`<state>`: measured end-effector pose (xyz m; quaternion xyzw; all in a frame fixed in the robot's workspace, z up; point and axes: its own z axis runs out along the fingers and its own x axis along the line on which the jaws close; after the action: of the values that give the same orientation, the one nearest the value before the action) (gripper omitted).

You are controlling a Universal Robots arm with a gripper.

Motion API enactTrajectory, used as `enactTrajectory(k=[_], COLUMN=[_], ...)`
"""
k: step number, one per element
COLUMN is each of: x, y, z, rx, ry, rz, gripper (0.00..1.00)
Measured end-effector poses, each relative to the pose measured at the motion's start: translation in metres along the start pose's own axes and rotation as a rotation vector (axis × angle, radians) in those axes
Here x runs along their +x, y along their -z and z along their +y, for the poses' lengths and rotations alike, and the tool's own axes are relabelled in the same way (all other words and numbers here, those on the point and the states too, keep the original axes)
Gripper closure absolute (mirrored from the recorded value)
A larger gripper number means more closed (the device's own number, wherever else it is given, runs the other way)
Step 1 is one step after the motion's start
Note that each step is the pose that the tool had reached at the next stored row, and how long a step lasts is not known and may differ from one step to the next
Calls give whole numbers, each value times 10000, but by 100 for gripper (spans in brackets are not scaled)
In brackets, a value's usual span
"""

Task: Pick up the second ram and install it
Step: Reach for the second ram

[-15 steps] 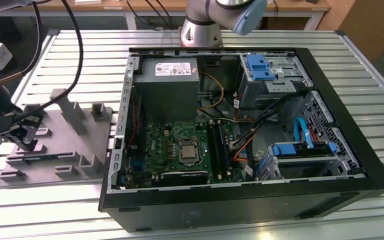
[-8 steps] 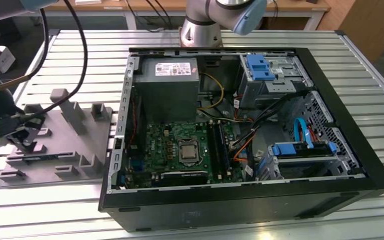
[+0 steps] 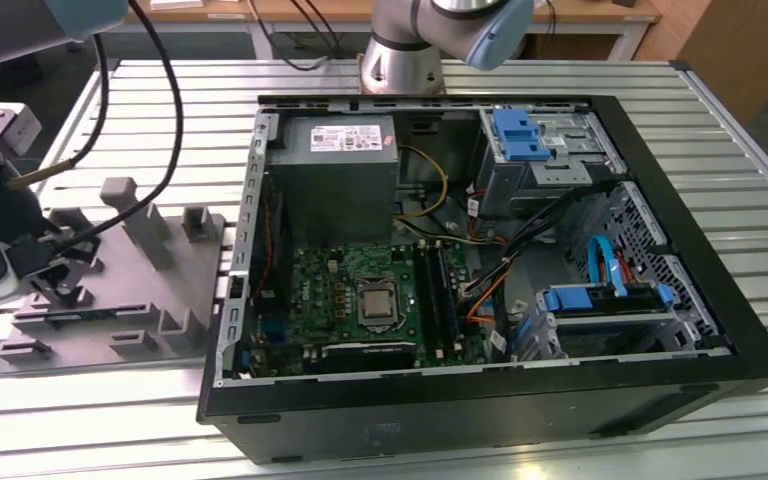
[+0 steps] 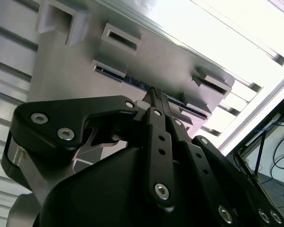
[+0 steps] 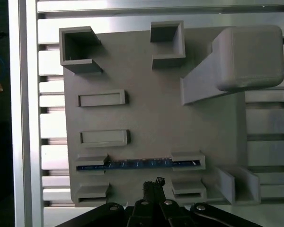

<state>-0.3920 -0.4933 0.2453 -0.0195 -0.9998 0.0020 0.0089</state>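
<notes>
One slatted metal table carries everything, its long grooves running across the exterior view. Behind it are wooden desks with dark cables hanging down, and the arm's round base is fixed at the far edge of the table.

An open black computer case lies on its side and takes most of the surface. Inside it is a grey power supply with a white label; I cannot read the print on it. Below the supply lies the green motherboard, and toward the exterior view's right are blue drive brackets and loose wires in several colours.

Just beside the case, at the exterior view's left, rests the grey holder plate with raised blocks and small open pockets. The second ram stands on its thin edge in this plate, and each of its ends sits in a low slotted block. In the second wrist view it shows as a thin dark strip between the same blocks.

The gripper hangs over the plate with its tips close above the middle of the ram. Its two black fingers are pressed together, and nothing is seen between them.
</notes>
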Motion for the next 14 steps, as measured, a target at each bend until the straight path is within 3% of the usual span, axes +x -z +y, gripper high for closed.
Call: enactTrajectory(k=[5, 10, 14], x=[0, -2, -2], y=[-90, -163, -175], z=[3, 3, 3], rx=[-45, -233, -247], ry=[-1, 5, 6], rz=[2, 8, 12], gripper=[90, 90, 90])
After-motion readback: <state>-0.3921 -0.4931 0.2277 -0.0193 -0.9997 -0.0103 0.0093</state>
